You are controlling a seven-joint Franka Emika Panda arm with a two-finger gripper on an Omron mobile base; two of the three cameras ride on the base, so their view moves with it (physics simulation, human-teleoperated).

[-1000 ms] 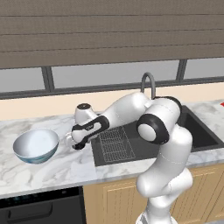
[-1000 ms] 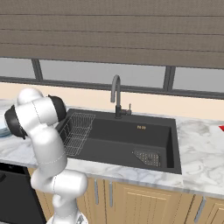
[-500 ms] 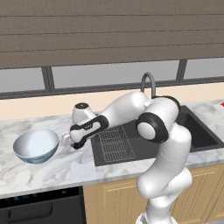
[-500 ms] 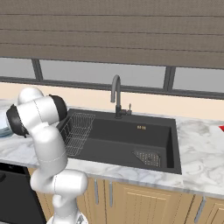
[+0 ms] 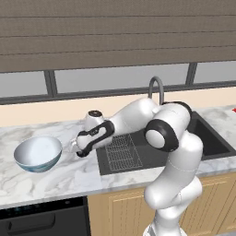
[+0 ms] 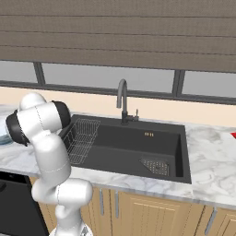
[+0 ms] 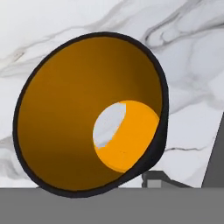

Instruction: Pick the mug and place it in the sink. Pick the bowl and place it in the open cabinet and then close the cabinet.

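Tool [image 5: 76, 148] tighter around mug [image 7: 92, 113] now

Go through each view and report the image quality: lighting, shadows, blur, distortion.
Left base view: even flat light, sharp, no visible shadow under the bowl. Right base view: equally even, no glare on the dark sink. Hand view: the mug looms very close, its mouth stretched into a wide cone, the interior shading from dark brown to bright orange at the bottom.

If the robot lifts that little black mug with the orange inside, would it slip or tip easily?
The mug looks rigid with smooth, glossy walls, so it might slip in a loose grip. It seems small and probably light. Its round, open shape suggests it would roll if knocked over on the marble counter.
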